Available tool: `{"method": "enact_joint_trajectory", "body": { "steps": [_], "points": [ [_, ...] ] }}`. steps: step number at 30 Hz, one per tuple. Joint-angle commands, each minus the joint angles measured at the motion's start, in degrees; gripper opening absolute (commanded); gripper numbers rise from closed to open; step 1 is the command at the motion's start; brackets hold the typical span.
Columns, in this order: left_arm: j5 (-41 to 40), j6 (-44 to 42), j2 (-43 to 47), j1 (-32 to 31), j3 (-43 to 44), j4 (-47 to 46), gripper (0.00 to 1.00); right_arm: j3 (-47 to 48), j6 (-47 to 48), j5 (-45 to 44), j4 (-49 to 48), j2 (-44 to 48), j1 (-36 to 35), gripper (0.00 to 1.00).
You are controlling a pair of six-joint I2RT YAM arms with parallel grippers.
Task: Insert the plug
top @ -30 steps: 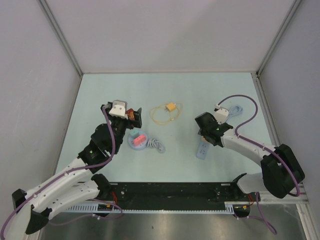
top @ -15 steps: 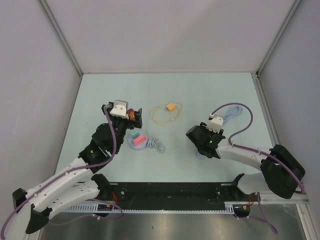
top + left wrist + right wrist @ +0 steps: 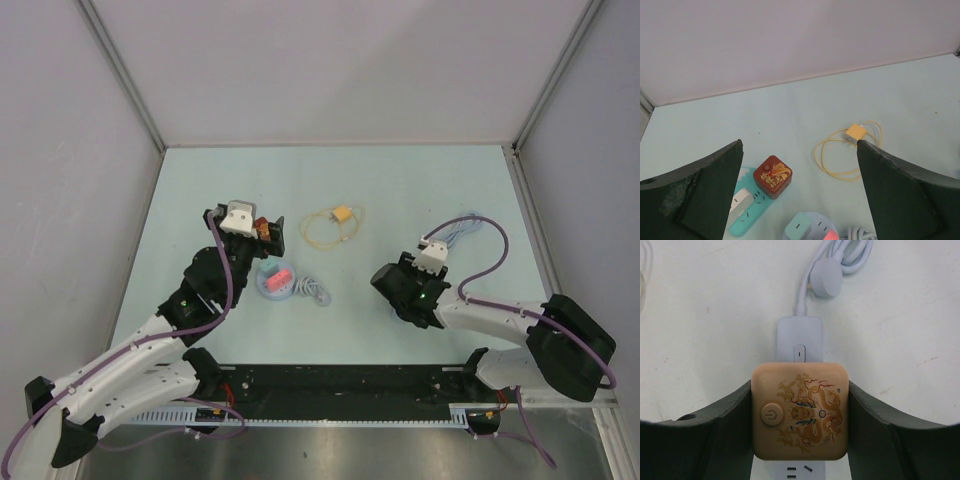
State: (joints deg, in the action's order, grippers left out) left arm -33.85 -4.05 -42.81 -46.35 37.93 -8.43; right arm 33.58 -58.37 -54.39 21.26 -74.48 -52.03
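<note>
Over the pale table (image 3: pixel 400 190), the left gripper (image 3: pixel 799 160) hangs at 9 o'clock, fingers spread wide and empty. At 4 o'clock the right gripper (image 3: pixel 800 390), half open, clamps the tan cube plug (image 3: pixel 800 430) over the lavender power strip (image 3: pixel 799 337).

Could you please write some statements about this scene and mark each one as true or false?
1. The right claw is shut on the tan cube. True.
2. The left claw holds the red cube. False: it is open and empty; the red cube stands on the teal strip.
3. A pale power strip lies below the tan cube. True.
4. The yellow cable is plugged into that strip. False: it lies coiled on the table, apart.
5. The tan cube's top is plain. False: it bears a dragon picture and a power button.
</note>
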Motion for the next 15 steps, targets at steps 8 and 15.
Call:
{"method": "enact_joint_trajectory", "body": {
  "steps": [8,15],
  "points": [
    [0.27,-0.16,0.36,0.21,-0.23,-1.42,1.00,-0.54,-3.07,17.65,11.70,-10.33,-4.13,0.00],
    [-0.08,-0.34,-0.08,0.21,-0.32,-1.42,1.00,-0.36,-1.66,21.17,12.05,-7.01,-0.71,0.00]
  ]
}}
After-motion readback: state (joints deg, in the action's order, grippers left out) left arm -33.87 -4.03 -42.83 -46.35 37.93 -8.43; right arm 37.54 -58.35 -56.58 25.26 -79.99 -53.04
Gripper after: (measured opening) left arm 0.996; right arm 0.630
